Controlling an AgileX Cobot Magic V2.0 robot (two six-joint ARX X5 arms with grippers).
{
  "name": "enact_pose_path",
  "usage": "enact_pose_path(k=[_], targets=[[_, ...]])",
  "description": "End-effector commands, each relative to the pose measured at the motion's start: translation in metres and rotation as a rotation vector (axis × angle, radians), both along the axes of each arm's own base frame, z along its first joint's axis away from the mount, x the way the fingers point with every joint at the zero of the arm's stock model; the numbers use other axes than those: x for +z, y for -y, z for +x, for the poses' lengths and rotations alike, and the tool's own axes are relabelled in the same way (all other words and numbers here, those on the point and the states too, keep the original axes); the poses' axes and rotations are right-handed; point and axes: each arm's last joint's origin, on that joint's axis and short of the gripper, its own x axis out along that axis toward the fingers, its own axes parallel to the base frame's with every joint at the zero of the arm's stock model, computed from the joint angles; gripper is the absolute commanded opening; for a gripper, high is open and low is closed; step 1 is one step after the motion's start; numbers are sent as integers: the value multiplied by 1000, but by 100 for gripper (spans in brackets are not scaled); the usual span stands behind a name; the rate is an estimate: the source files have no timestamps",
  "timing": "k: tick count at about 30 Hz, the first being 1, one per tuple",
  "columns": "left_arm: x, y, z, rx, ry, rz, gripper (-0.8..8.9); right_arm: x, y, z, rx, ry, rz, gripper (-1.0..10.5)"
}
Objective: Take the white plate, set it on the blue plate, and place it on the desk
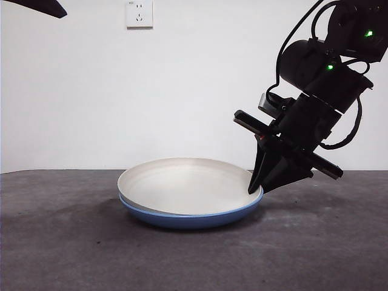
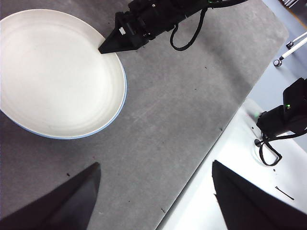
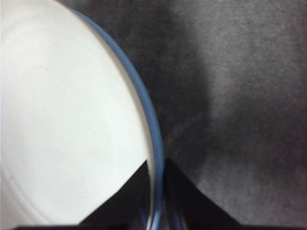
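Rough grey desk (image 1: 60, 242), white wall (image 1: 200, 85) with socket (image 1: 139, 13) behind, white plate (image 1: 182, 185) sat inside blue plate (image 1: 194, 218), right gripper (image 3: 156, 191) jaws pinched on both rims, left gripper (image 2: 153, 191) jaws wide apart, holding nothing.

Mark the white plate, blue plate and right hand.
white plate (image 1: 182, 182), front view, inner surface.
blue plate (image 1: 188, 219), front view, outer wall under the white one.
right hand (image 1: 257, 189), front view, tips at the plates' rim.
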Motion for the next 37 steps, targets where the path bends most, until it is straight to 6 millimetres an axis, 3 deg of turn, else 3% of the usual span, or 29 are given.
enact_pose_path(k=[1,4,11,15,20,29,37], targets=[[1,2,1,-20,19,-1,374,-5,-3,3,-15,-10,-17,128],[1,2,1,-20,19,-1,374,-5,-2,2,-27,-10,-36,230],[1,2,1,-20,19,-1,374,-1,-1,1,-28,-5,-35,233],[1,2,1,-20,19,-1,374,16,0,-4,-26,37,-19,234],[1,2,1,-20,20,-1,374,56,6,-18,-4,147,5,234],[2,2,1,-20,21,-1,374,129,27,-79,139,311,13,234],[2,2,1,-20,20,-1,374,155,45,-142,254,301,-56,233]])
